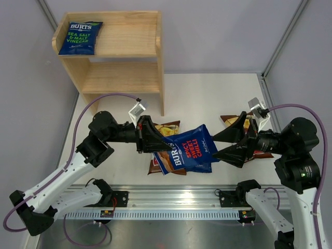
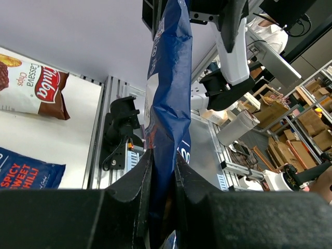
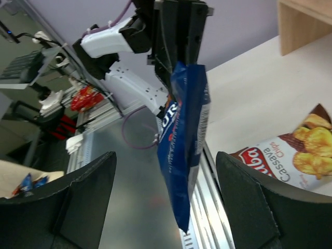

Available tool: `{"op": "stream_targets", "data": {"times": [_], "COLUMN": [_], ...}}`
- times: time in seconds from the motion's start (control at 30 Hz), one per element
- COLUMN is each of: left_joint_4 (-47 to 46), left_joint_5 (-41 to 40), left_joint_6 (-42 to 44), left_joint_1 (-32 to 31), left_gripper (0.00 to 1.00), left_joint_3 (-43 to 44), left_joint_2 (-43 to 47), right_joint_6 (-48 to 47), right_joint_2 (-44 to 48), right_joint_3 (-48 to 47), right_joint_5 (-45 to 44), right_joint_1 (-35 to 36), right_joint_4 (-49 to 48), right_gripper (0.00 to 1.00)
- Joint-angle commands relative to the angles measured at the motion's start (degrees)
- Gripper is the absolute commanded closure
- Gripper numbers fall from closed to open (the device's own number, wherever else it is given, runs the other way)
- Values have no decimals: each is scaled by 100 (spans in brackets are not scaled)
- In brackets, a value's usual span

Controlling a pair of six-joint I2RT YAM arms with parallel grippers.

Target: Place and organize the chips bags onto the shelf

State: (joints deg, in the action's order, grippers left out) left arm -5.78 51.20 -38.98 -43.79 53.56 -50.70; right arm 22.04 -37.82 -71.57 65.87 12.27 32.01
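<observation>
My left gripper (image 1: 165,147) is shut on the edge of a dark blue Burts chips bag (image 1: 191,148) with red lettering, held off the table. In the left wrist view the bag (image 2: 168,93) stands up from between the closed fingers (image 2: 136,181). My right gripper (image 1: 218,148) is open, and the bag's far end (image 3: 184,140) hangs in the gap between its fingers without touching them. A second red-lettered Burts bag (image 2: 26,174) lies on the table underneath. A green-lettered Burts bag (image 1: 80,37) lies on the top tier of the wooden shelf (image 1: 124,78), at its left.
One brown-and-white Chuba bag (image 1: 168,127) lies on the table under my left gripper. Another (image 1: 229,119) lies under my right gripper and shows in the left wrist view. The shelf's lower tier holds nothing. Grey walls close in both sides, and a metal rail (image 1: 171,194) runs along the near edge.
</observation>
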Motion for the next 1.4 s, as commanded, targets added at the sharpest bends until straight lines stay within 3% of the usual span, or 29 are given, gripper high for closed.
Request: {"op": "stream_targets", "data": {"times": [0.0,0.23,0.43,0.63,0.73,0.77,0.97,1.07,1.17,1.27,1.3,1.37], "left_joint_4": [-89,-1275,-488,7,24,42,402,569,771,859,894,860], "left_joint_5": [153,557,356,233,303,355,452,426,435,400,391,286], "left_joint_6": [-109,-812,-410,-215,-224,-224,-57,40,119,171,198,233], "left_joint_1": [11,2,2,2,2,2,11,37,99,125,125,125], "left_gripper": [100,100,100,100,100,100,100,99,91,81,64,44], "left_joint_3": [234,-3,295,646,734,804,1060,1148,1227,1288,1306,1254], "left_joint_2": [-19,-10,-221,-485,-546,-581,-634,-608,-547,-485,-468,-380], "right_joint_6": [793,256,1232,1382,1259,1146,582,739,1160,1460,1530,1619], "right_joint_2": [-41,-357,-314,-252,-339,-375,-419,-393,-296,-243,-234,-191], "right_joint_3": [152,248,872,969,961,935,539,495,618,662,662,653], "right_joint_5": [735,163,752,805,726,682,366,401,445,489,497,480], "right_joint_1": [3,3,91,231,267,276,284,285,284,284,284,284], "right_joint_4": [-960,-484,-1828,-1900,-1760,-1699,-934,-1056,-1591,-2005,-2084,-2304], "right_gripper": [16,21,26,27,38,46,64,82,98,100,100,100]}}
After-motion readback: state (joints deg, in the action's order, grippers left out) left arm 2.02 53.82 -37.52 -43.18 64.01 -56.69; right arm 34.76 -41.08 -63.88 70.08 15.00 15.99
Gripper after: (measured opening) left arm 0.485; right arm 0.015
